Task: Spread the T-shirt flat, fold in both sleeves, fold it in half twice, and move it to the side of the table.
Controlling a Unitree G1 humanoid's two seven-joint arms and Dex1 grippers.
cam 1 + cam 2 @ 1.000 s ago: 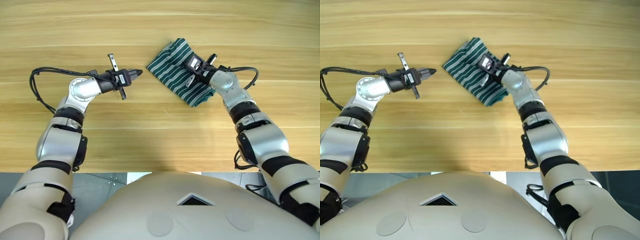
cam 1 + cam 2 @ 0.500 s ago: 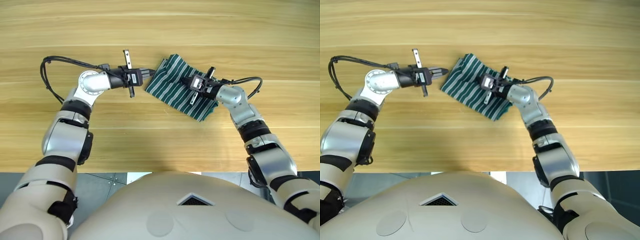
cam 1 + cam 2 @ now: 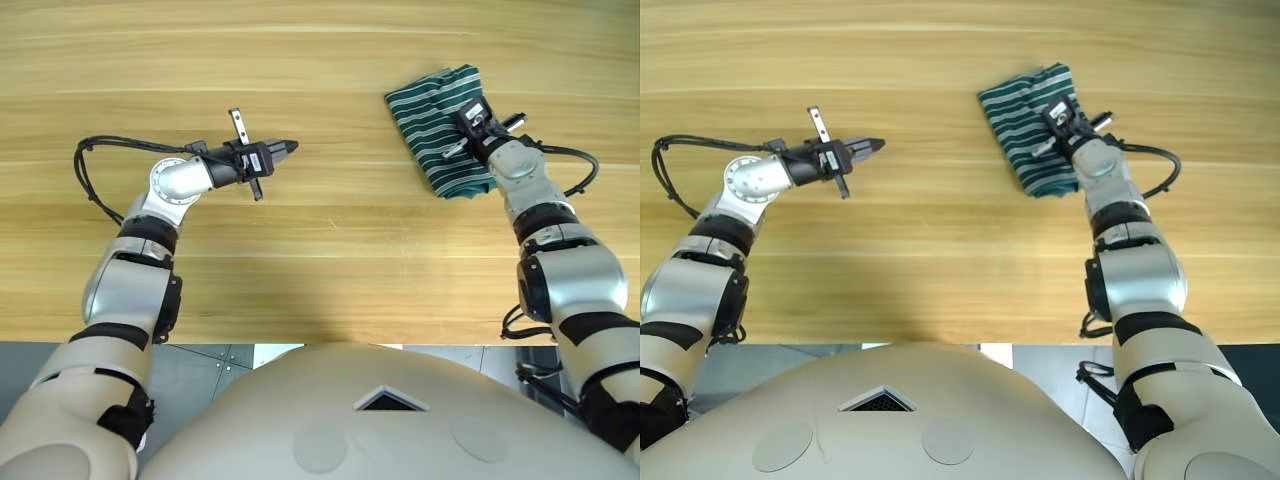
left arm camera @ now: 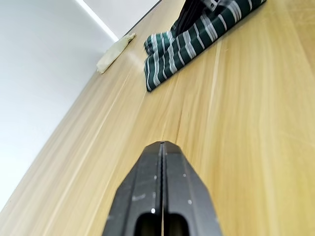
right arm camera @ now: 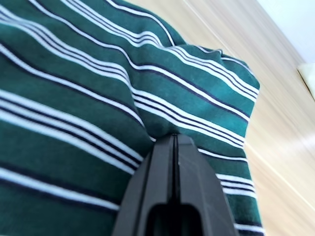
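Observation:
The T-shirt (image 3: 432, 112), green with white stripes, lies folded into a small bundle on the wooden table (image 3: 330, 250), far right of centre. My right gripper (image 3: 465, 102) is shut, and its tips rest on top of the bundle near its right side. The right wrist view shows the closed tips (image 5: 173, 136) pressed into a pucker of the striped cloth (image 5: 74, 98). My left gripper (image 3: 292, 146) is shut and empty, low over bare wood well left of the shirt. The left wrist view shows its tip (image 4: 162, 145) pointing toward the bundle (image 4: 177, 44).
A small beige object (image 4: 115, 46) lies near the table's far edge beyond the shirt. Bare wood stretches between the two grippers and toward the near edge (image 3: 320, 343). Black cables loop off both wrists.
The right gripper has slid the folded shirt to the right and farther back. The left gripper, at the shirt's left edge half a second ago, now stands well apart from it.

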